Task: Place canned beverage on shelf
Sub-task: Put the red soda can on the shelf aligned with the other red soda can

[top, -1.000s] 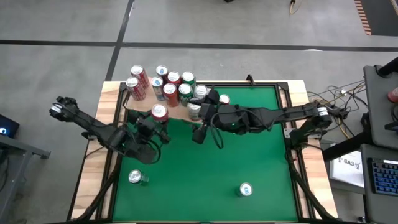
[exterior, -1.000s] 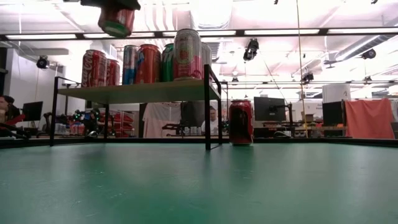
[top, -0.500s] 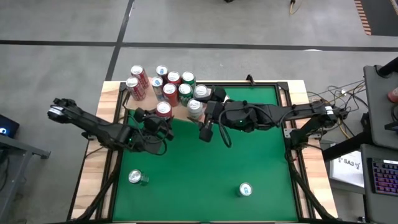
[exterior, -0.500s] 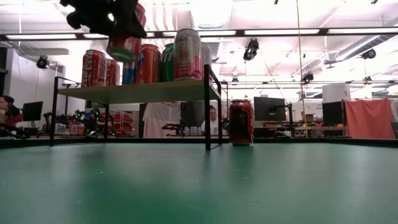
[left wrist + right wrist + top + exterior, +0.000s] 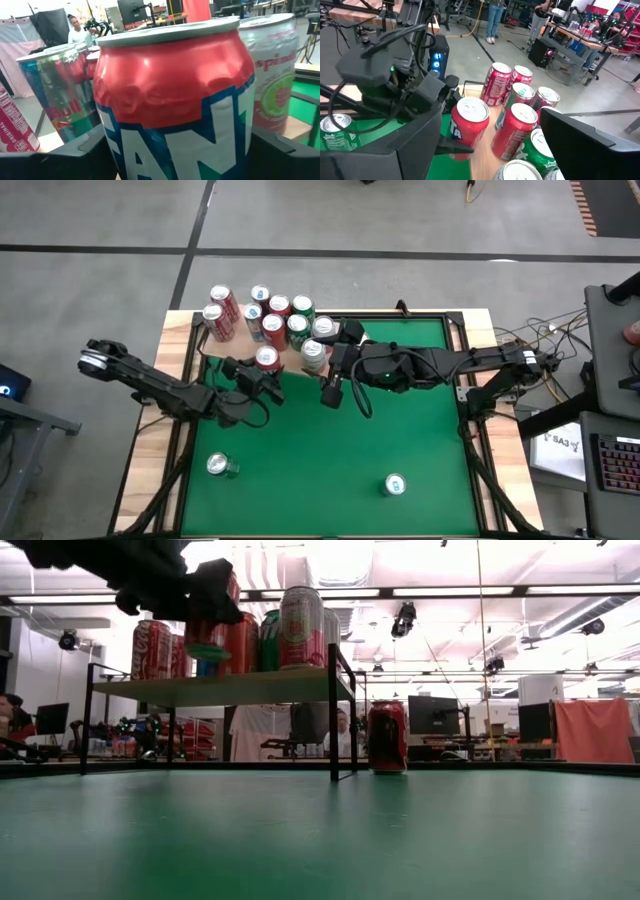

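The left gripper (image 5: 262, 372) holds a red and blue metal can (image 5: 266, 359) tight over the front edge of the pale wooden shelf (image 5: 290, 367), while the right gripper (image 5: 331, 392) waits nearby, jaws wide.

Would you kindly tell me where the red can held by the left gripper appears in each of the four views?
High view: the red can, left of centre, at the shelf's front edge.
Low view: upper left, in the left gripper, just above the shelf.
Left wrist view: fills the centre.
Right wrist view: centre.
Shared landmark: the can cluster on the shelf.
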Robot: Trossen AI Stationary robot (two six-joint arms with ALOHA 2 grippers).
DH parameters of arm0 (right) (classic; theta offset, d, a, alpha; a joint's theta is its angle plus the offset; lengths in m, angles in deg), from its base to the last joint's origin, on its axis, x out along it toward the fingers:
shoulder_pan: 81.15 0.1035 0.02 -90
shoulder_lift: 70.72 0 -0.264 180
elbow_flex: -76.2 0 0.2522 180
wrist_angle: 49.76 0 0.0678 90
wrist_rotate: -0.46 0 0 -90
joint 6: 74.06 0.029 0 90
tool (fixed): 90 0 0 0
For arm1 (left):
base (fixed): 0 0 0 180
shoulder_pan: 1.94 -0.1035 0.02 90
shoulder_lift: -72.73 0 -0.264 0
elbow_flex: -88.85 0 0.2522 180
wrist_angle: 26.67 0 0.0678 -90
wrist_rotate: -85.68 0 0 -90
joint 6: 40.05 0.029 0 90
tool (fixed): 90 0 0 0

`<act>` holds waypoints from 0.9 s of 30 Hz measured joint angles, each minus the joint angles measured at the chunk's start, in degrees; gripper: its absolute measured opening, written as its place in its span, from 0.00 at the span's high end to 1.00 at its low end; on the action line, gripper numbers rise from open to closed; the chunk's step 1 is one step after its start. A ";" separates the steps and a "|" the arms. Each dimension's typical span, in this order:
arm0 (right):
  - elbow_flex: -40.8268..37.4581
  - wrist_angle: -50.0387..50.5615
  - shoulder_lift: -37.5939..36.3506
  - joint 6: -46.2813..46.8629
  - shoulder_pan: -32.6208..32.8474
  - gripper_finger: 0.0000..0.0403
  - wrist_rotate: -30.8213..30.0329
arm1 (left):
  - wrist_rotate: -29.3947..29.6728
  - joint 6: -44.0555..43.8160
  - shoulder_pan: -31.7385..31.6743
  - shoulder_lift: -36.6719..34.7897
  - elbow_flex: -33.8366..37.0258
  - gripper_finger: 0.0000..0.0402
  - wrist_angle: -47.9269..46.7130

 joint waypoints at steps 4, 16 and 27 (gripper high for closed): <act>0.00 0.02 0.00 0.00 0.00 0.19 0.00 | -0.80 2.17 -0.98 0.00 2.70 0.27 5.87; -0.02 0.02 0.01 -0.02 0.00 0.19 -0.02 | -1.66 2.86 -3.22 -0.04 3.17 0.27 7.26; -0.02 0.31 0.02 -0.10 0.00 0.19 -0.02 | -1.69 3.21 -5.56 0.13 2.04 0.27 7.26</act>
